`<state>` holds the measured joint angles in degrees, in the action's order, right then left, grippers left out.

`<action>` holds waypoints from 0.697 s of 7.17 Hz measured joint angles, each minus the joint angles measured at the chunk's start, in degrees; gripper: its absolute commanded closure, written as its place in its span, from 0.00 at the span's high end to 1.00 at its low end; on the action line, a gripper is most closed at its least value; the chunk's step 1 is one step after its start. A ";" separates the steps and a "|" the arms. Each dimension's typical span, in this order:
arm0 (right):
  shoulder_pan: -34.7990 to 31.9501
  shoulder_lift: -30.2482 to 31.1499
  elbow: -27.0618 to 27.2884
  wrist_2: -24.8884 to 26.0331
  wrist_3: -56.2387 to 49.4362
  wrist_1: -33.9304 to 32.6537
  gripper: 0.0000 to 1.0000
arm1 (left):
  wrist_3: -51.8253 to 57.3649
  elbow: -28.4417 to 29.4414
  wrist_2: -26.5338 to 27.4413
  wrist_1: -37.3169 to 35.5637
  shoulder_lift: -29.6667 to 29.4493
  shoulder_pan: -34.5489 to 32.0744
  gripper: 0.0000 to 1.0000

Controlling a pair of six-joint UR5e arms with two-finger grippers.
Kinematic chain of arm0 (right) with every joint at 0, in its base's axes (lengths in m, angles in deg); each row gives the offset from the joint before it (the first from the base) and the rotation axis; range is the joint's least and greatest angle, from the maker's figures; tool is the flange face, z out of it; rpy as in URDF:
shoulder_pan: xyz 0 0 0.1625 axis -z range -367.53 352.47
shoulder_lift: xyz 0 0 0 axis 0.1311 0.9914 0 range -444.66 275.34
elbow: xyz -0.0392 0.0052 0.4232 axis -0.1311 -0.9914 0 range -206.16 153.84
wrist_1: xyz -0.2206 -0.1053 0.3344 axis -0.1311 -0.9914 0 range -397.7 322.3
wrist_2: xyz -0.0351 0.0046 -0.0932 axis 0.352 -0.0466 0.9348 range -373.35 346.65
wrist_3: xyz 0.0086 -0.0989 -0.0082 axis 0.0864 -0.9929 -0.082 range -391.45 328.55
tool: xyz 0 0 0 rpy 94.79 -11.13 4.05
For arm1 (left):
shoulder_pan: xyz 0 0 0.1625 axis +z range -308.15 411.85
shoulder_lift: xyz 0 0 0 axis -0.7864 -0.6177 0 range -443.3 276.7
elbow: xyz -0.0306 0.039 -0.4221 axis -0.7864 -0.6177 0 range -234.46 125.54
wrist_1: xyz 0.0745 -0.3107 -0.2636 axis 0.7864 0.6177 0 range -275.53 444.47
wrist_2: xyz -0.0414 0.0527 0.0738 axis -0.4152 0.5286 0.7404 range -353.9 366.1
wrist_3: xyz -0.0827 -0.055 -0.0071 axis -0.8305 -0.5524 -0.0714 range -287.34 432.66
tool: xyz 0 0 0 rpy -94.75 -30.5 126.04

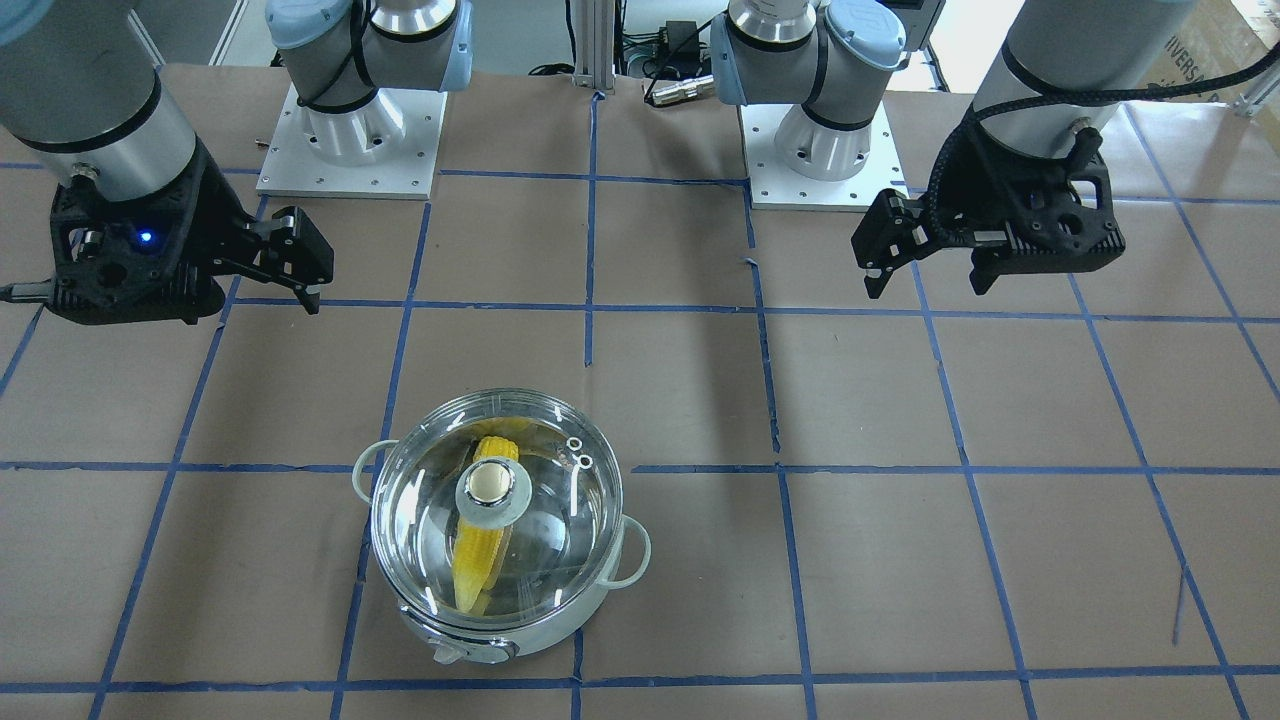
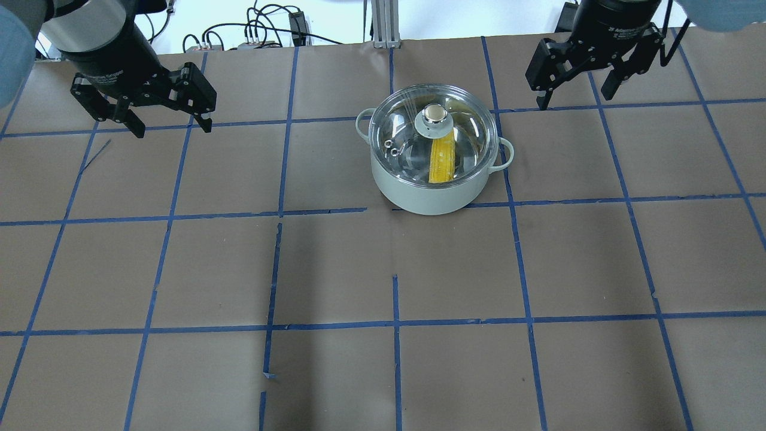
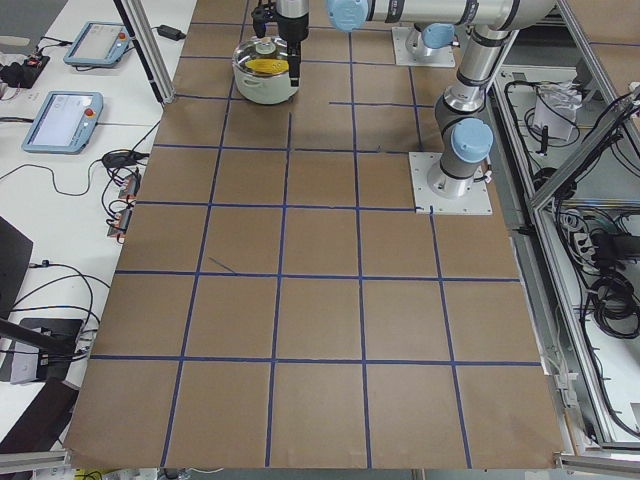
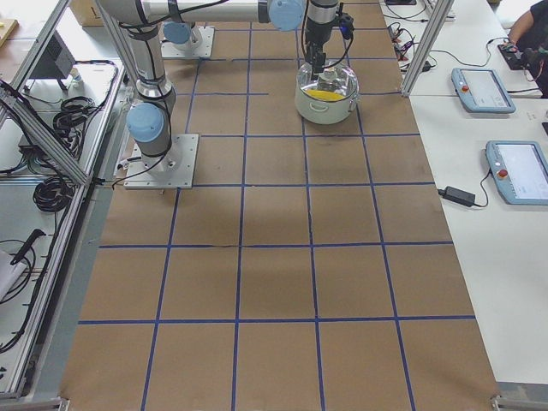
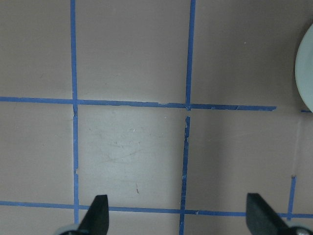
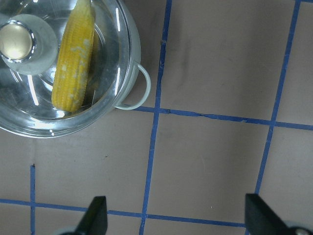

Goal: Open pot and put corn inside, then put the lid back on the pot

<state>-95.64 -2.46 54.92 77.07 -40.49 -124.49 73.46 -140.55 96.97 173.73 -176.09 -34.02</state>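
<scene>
The pot (image 1: 530, 640) stands on the brown paper with the glass lid (image 1: 565, 520) seated on it. The corn (image 1: 478, 560) lies inside, seen through the glass. It shows the same in the overhead view: pot (image 2: 419, 194), lid (image 2: 470, 131), corn (image 2: 441, 163). My right gripper (image 2: 574, 100) is open and empty, to the pot's far right. Its wrist view shows the lid (image 6: 110, 58), corn (image 6: 73, 63) and a loop handle (image 6: 139, 90) at the upper left. My left gripper (image 2: 173, 129) is open and empty, far to the pot's left. The pot's edge (image 5: 305, 73) just shows in the left wrist view.
The table is covered in brown paper with a blue tape grid (image 2: 395, 326). The two arm bases (image 1: 350, 140) stand at the robot's side. Tablets and cables (image 3: 65, 120) lie on the side bench beyond the table.
</scene>
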 measured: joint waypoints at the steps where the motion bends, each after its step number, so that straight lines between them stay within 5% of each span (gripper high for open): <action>1: 0.05 0.37 0.40 -0.17 0.06 -0.41 1.00 | -0.23 -0.02 -0.04 -1.28 -0.28 0.01 1.00; 5: -0.20 0.74 0.49 -0.55 0.28 -1.01 1.00 | -0.36 -0.05 0.35 -1.66 -0.24 -0.07 1.00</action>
